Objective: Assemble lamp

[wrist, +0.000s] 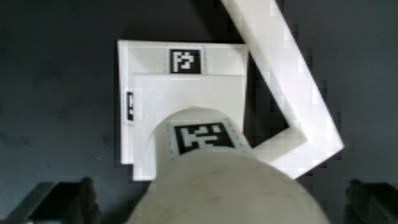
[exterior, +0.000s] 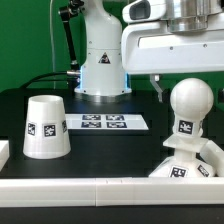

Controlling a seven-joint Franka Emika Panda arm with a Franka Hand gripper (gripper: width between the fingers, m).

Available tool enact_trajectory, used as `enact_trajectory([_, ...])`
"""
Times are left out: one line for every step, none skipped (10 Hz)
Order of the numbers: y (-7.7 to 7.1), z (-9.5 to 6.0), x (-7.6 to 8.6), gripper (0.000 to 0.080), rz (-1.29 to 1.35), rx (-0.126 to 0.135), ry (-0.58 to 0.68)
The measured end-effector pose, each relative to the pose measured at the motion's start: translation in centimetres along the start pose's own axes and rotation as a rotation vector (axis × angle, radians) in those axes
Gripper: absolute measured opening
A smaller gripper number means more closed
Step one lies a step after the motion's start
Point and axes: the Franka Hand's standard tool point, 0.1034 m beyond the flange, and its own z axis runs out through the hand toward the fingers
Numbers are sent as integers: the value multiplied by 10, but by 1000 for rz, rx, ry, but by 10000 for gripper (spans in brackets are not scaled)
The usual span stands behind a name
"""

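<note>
Lamp assembly, bulb stage. The bulb [exterior: 190, 100] stands upright, round head uppermost, on the flat square base [wrist: 160, 110] at the exterior view's right. Whether it is fully seated there cannot be told. The gripper [wrist: 214, 203] hangs directly above the bulb with its jaws spread. In the wrist view the two dark fingers [wrist: 63, 200] appear well out on either side of the bulb's head, touching nothing. This centred, straddling pose likely serves a grasp on the head, for turning or pressing the bulb home.

The base lies in the crook of a white angled rail [wrist: 281, 80]. The rail probably braces it so that it does not slide or spin under the gripper's force.

The shade [exterior: 47, 127] rests mouth down on the black table [exterior: 120, 150] at the exterior view's left, well apart from the bulb and clear of the arm's working space, apparently awaiting its turn. The marker board [exterior: 103, 123] lies flat between the shade and the bulb, nearer the robot's pedestal
</note>
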Motion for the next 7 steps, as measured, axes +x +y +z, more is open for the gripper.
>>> enact_trajectory([0, 0, 0, 699, -47, 0, 0])
enact_trajectory([0, 0, 0, 699, -152, 0, 0])
enact_trajectory([1, -1, 2, 699, -303, -12, 6])
enact_trajectory([1, -2, 3, 699, -416, -12, 8])
enact_trajectory([1, -3, 5, 699, -564, -14, 11])
enact_trajectory([1, -3, 8, 699, -683, -14, 9])
enact_trajectory([2, -2, 8, 699, -734, -15, -3])
